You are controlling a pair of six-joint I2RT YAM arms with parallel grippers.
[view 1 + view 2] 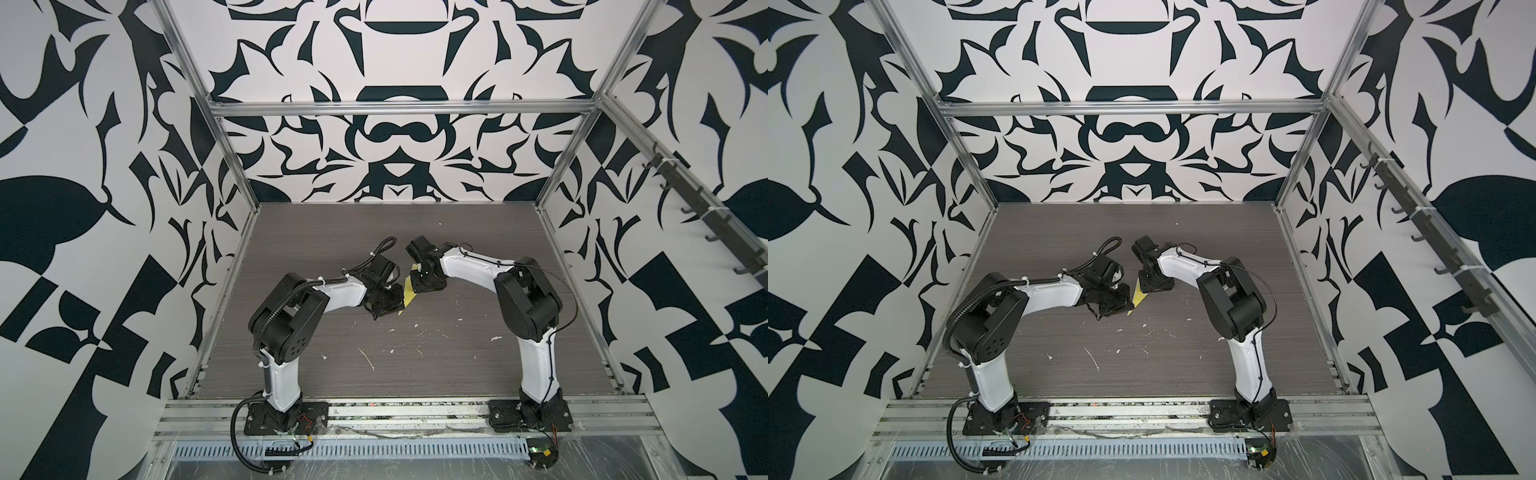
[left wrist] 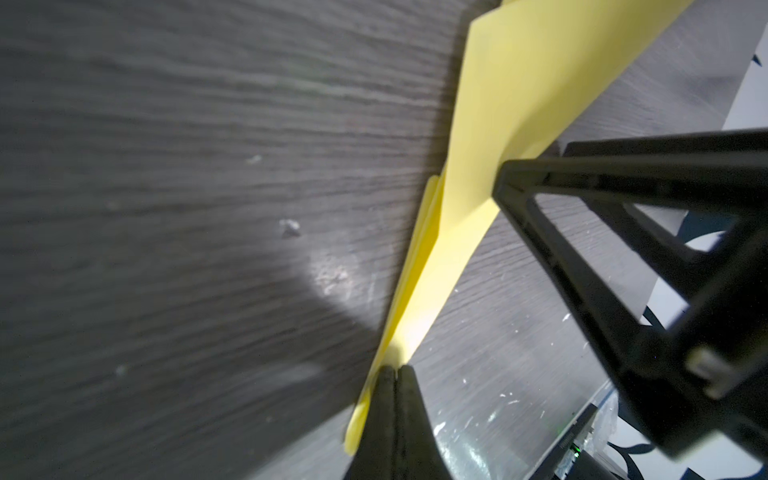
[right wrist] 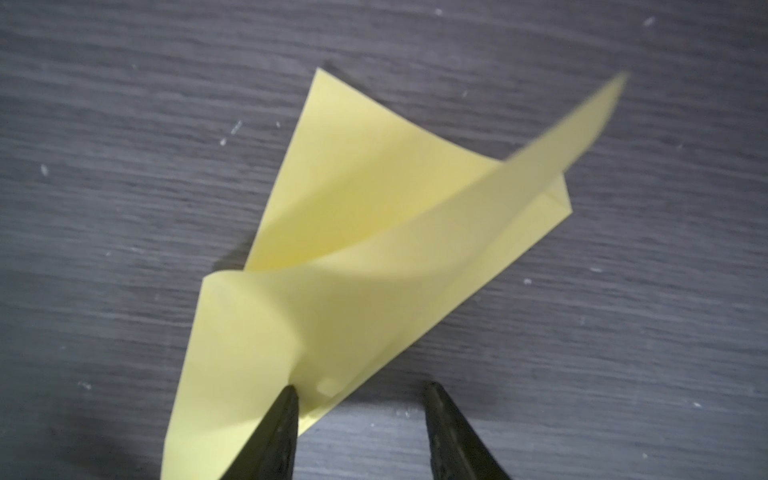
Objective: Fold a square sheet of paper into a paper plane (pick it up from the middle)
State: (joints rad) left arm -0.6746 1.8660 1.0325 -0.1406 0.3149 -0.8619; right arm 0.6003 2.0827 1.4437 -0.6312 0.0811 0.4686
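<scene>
My left gripper is fully closed, pinching the narrow end of the yellow paper. My right gripper is about half open and holds nothing. One finger is on or just over the paper's edge, contact unclear; the other is over bare table. The paper lies mid-table between my two grippers, partly folded, with one flap lifted and curling.

Risks, my read: the flap looks uncreased and will likely spring back if released. If left pulls while right pins one side only, the paper may pivot and fold crooked, or tear at the pinch.
</scene>
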